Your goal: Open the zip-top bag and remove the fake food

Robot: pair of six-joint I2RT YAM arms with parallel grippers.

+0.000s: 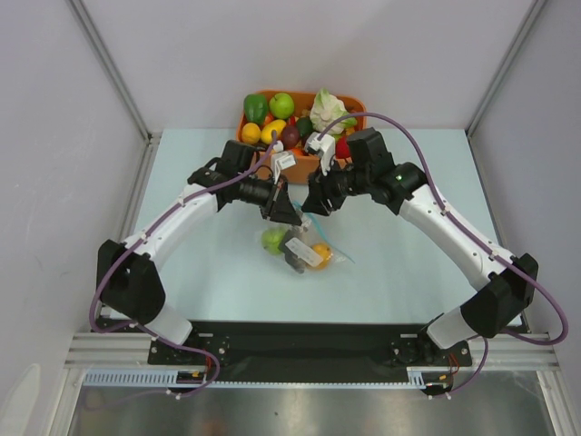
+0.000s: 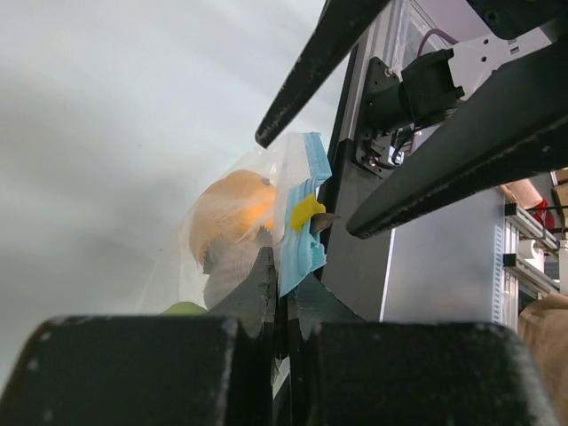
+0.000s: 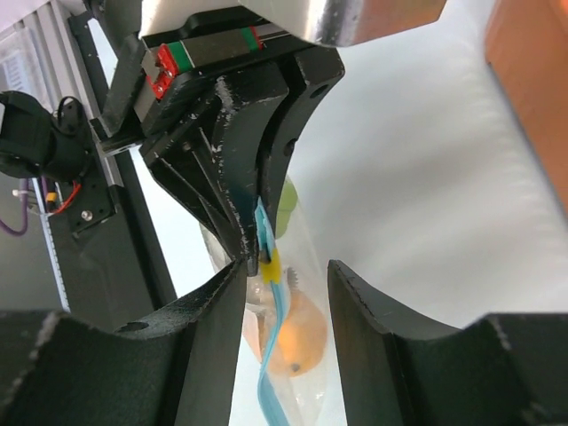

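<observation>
None of the fake food point(image 1: 273, 240) is out yet: it is seen inside the zip-top bag point(image 1: 301, 247), hung below the left gripper point(image 1: 287, 213), clamped shut on its blue strip point(image 2: 308, 232); the right gripper point(image 3: 284, 277) is part-open and closing astride that strip, empty

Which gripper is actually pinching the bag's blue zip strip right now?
The left gripper, jaws shut on the zip strip; the right gripper is part-open and closing, straddling it.
</observation>
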